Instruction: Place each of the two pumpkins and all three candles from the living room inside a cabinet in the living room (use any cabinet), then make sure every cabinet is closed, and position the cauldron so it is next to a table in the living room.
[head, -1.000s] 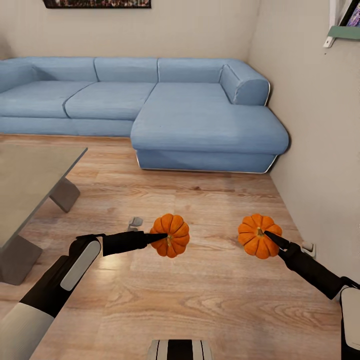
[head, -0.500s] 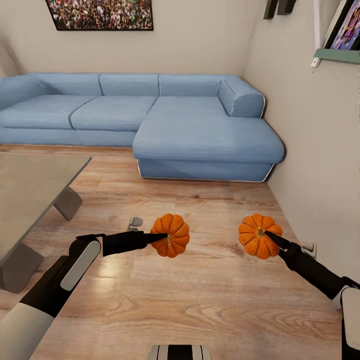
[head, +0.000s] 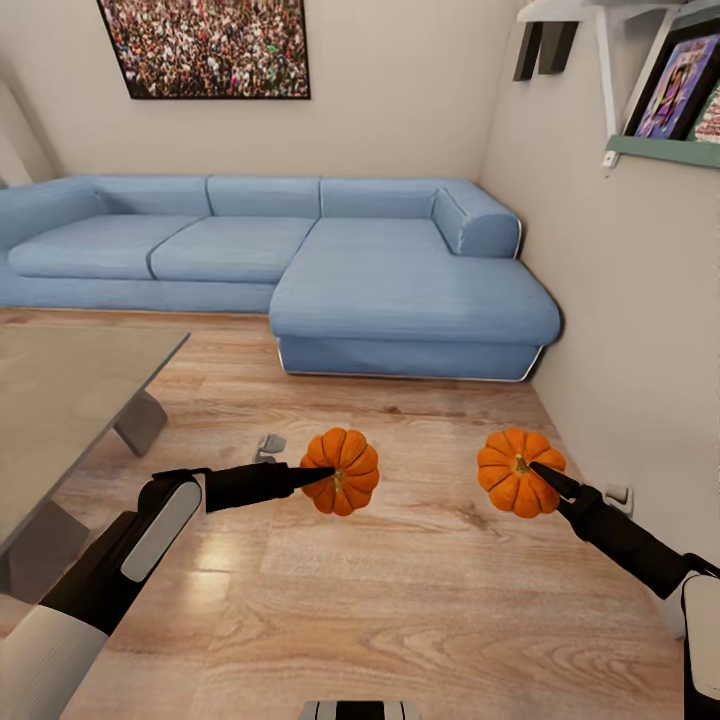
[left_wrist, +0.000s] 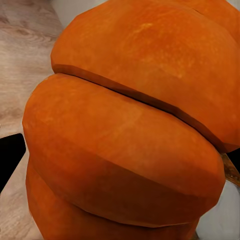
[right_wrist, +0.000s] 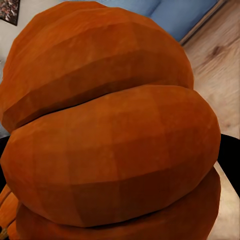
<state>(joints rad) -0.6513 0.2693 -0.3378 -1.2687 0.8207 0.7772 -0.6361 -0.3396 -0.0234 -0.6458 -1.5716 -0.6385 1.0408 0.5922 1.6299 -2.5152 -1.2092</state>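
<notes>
A blue corner sofa (head: 330, 260) is being shown against the far wall, with the glossy grey coffee table (head: 60, 400) standing at the left over the wood floor (head: 420, 600). One orange pumpkin (head: 341, 470) is being held above the floor in the left tool (head: 325, 474), whose fingers are clamped against it, and it is being seen at close range from the left wrist (left_wrist: 125, 130). The second pumpkin (head: 518, 472) is being gripped likewise by the right tool (head: 545, 476), well apart from the first.
</notes>
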